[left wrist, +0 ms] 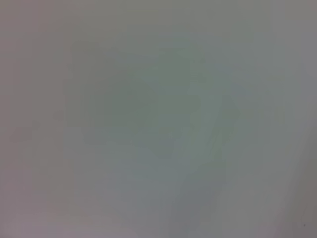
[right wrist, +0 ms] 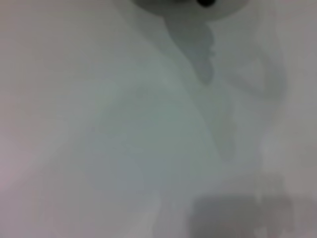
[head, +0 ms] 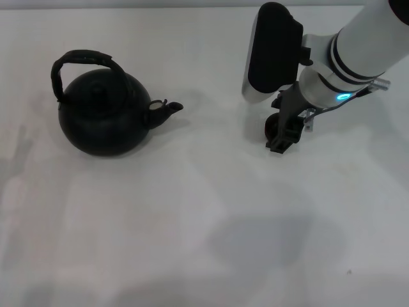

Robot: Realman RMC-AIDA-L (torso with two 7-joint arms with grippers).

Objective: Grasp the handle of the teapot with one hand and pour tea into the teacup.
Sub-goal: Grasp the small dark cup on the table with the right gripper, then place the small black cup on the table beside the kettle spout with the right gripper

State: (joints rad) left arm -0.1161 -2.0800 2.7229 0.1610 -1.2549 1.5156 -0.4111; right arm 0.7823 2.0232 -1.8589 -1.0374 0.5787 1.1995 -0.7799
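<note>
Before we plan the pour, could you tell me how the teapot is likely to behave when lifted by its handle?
The teapot looks large and round, so probably heavy. Its arched handle sits overhead, so it may swing. The wrapping looks rough, likely giving grip.

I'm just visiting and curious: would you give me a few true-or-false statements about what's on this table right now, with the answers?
1. The teapot stands upright on the white table. True.
2. The teapot's spout points toward the robot's left. False: it points toward the robot's right, at the side where the right gripper is.
3. The right gripper holds the handle. False: it is far from the teapot, and nothing touches the handle.
4. The left arm appears in the head view. False: only the right arm shows there.
5. The lid is on the teapot. True.
</note>
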